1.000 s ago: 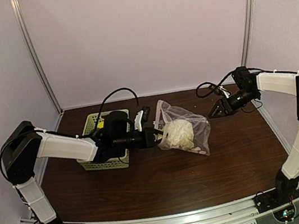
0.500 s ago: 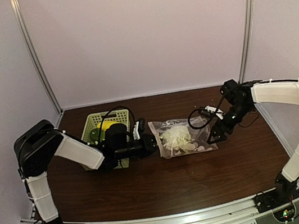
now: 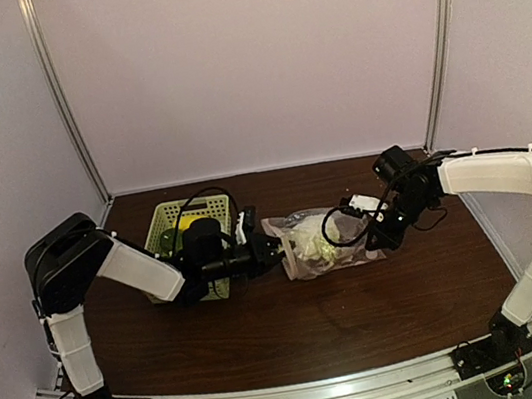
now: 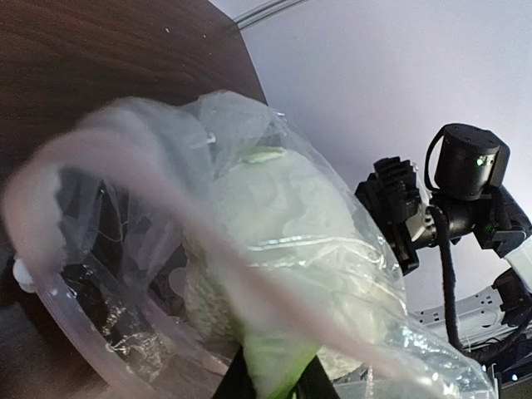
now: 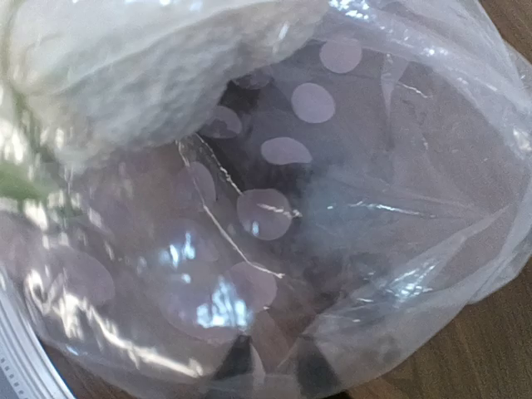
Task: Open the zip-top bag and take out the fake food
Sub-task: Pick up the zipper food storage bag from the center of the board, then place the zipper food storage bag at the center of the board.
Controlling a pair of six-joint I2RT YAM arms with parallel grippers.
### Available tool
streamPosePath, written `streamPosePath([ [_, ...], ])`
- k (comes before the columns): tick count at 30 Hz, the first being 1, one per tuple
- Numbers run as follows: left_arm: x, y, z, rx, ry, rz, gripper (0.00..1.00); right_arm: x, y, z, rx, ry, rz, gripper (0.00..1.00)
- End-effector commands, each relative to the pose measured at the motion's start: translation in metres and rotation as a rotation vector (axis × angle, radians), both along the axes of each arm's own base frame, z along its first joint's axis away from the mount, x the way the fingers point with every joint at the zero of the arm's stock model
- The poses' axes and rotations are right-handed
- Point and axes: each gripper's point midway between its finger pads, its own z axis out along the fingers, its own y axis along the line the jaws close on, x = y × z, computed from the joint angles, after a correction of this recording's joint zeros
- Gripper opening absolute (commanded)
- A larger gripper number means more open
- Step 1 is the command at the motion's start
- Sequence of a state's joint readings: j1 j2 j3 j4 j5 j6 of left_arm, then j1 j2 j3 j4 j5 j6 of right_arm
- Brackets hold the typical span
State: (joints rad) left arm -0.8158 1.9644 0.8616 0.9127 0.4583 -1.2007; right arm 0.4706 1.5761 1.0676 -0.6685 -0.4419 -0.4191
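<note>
Two grippers at one bag, mid-table.
Zip-top bag (image 3: pixel 326 243) lies at table (image 3: pixel 297 331) centre with the whitish fake food (image 3: pixel 311 243) inside. Left gripper (image 3: pixel 276 250) pinches the food's green end at the bag's open 9 o'clock edge. Right gripper (image 3: pixel 368 237) presses the 3 o'clock end, jaw width unreadable through film. Suggest: grip film only, part the lips slowly, keep the bag low.

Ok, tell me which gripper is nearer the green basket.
Left. The left gripper is at the zip-top bag's left end, just right of the green basket; the right gripper is at the bag's opposite end, farther away.
</note>
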Motion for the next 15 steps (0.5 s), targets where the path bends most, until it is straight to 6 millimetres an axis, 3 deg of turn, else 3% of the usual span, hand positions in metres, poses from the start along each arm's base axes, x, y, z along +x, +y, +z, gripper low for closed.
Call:
streamPosePath([
  [1, 0.003, 0.002, 0.011, -0.050, -0.036, -0.017, 0.00, 0.026, -0.022, -0.011, -0.131, -0.100, -0.115, 0.00],
  [15, -0.005, 0.022, -0.010, 0.129, -0.069, -0.033, 0.00, 0.062, -0.088, -0.008, -0.219, -0.160, -0.364, 0.00],
])
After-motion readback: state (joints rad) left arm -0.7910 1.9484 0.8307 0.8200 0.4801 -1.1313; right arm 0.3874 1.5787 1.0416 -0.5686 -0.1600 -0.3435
